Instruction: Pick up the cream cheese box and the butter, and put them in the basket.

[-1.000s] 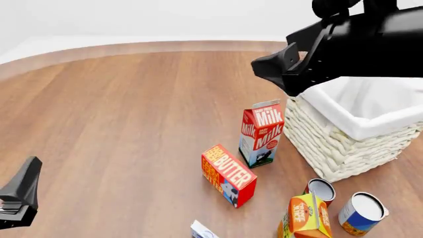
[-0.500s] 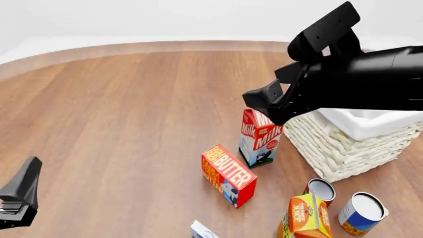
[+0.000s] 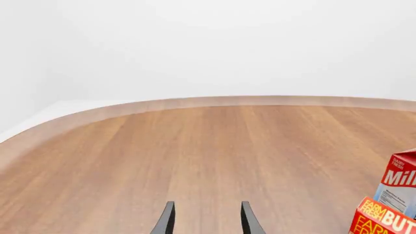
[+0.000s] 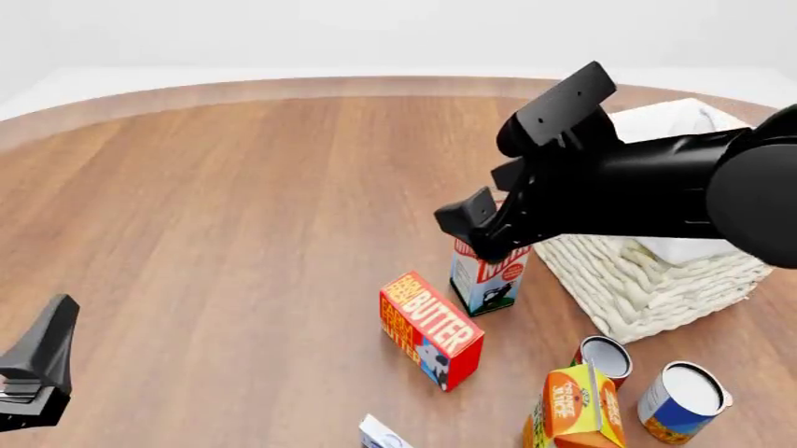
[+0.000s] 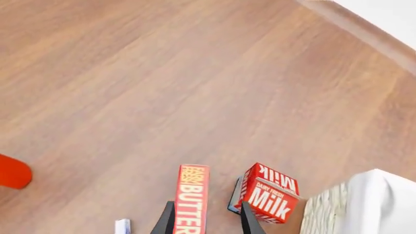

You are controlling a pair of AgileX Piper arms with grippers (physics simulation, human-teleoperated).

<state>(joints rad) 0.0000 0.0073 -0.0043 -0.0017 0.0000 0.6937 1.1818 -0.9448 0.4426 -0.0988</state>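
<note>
The butter [image 4: 431, 329] lies on the wooden table [image 4: 224, 215], at seven o'clock from the right gripper [image 4: 480, 229], whose fingers stand apart, empty, above the milk carton [image 4: 487, 280]. The basket [image 4: 648, 280] sits at three o'clock. The left gripper [image 3: 206, 222] is parted, empty.

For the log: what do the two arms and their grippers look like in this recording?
Both are plain matte black with no markings, cables or sleeves visible. The right arm is a thick rounded tube ending in blocky angular housing. The left gripper shows as a dark wedge. Wrist views show thin, tapered black fingers.
</note>
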